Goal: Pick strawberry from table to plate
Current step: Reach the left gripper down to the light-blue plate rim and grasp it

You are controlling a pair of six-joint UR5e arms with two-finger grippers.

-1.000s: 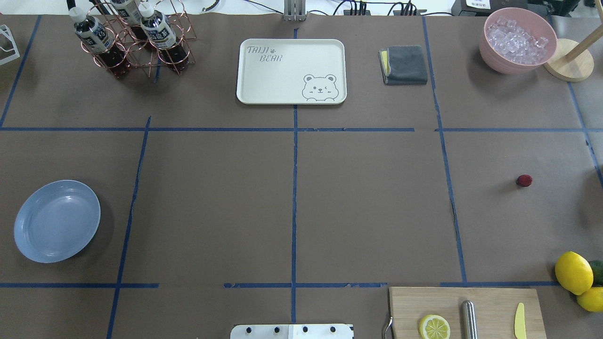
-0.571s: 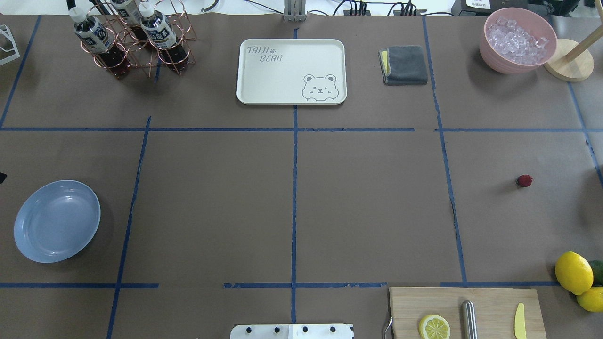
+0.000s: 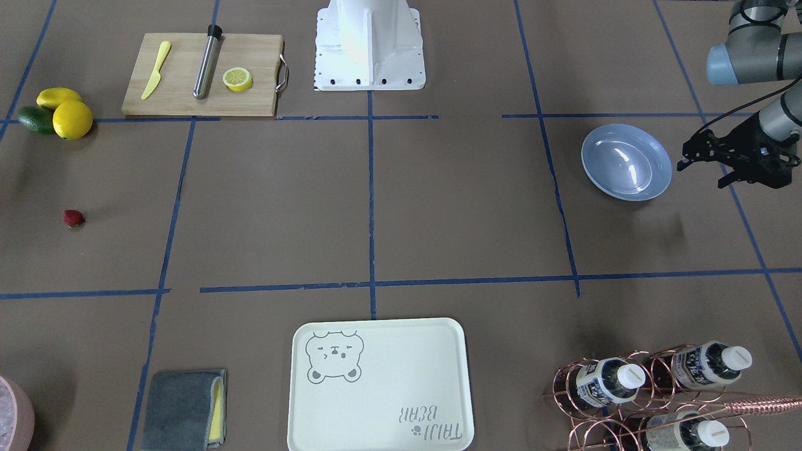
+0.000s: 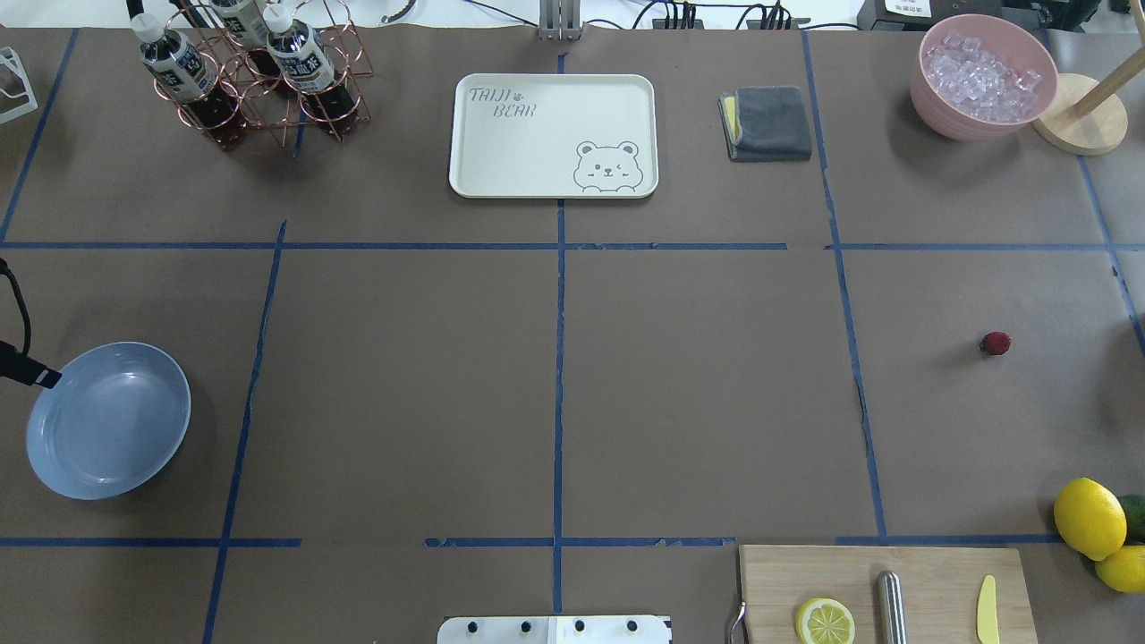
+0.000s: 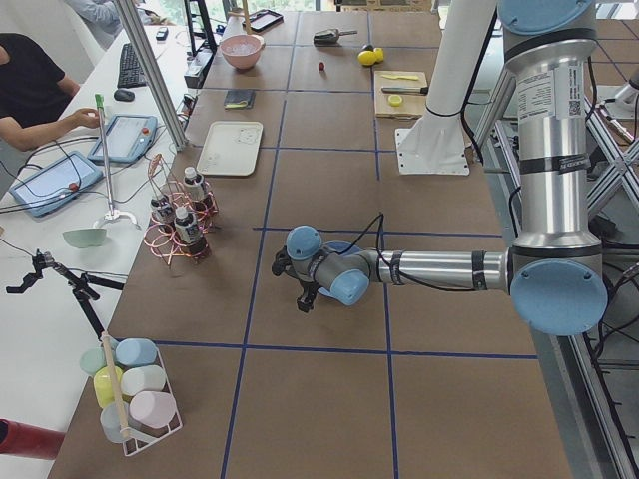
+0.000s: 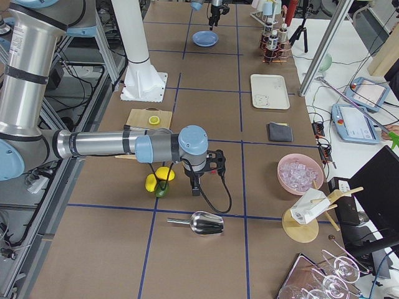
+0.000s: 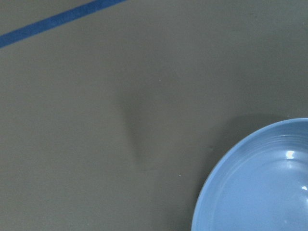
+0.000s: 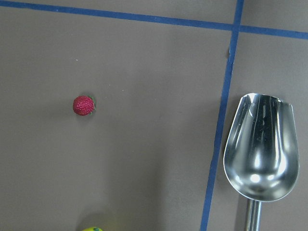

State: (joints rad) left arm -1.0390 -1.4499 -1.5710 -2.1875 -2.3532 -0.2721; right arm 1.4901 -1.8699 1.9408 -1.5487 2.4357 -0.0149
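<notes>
The strawberry (image 4: 995,343) is a tiny dark-red berry lying on the table (image 4: 698,402) at the right; it also shows in the front view (image 3: 73,217) and the right wrist view (image 8: 83,105). The light-blue plate (image 4: 182,407) sits at the far left with nothing in it. My left gripper (image 3: 698,168) hovers just outside the plate's (image 3: 590,156) rim, and its fingers look open with nothing between them. My right gripper (image 6: 194,187) hangs beside the lemons, near the strawberry's area; it is open.
Two lemons (image 4: 1089,517) and an avocado lie at the right edge. A cutting board (image 4: 886,590) carries a lemon half, a metal rod and a yellow knife. A metal scoop (image 8: 261,149) lies to the strawberry's right. The bear tray (image 4: 553,134), bottle rack (image 4: 259,76), cloth (image 4: 767,122) and ice bowl (image 4: 982,76) line the far side.
The left gripper's black tip and cable have come into the overhead view from the left edge, reaching the plate's far-left rim. The strawberry and plate have not moved.
</notes>
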